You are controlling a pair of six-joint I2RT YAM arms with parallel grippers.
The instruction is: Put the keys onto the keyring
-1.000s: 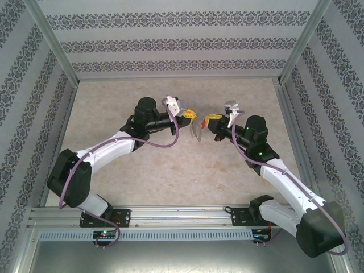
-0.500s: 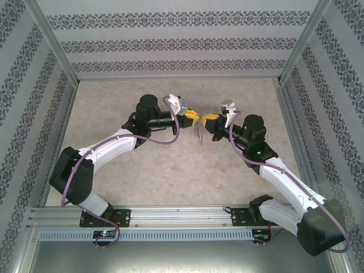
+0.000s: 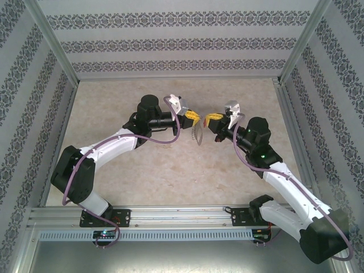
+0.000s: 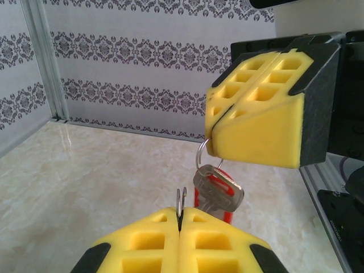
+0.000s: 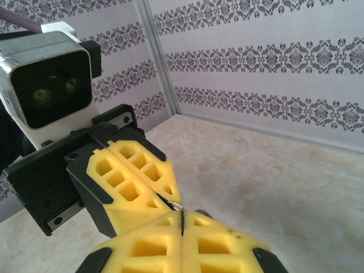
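Patterned walls, beige tabletop. Left end effector clamps keyring; right end effector apparently clamps keys.

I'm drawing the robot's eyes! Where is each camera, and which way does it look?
Top external: above and behind the arms, looking down at the table; both arms show.
Left wrist: on the left arm, facing the right gripper and the keys; own fingers below pinch the keyring.
Right wrist: on the right arm, facing the left gripper; own fingers below.
Shared: both wrist views show the fingertips meeting.
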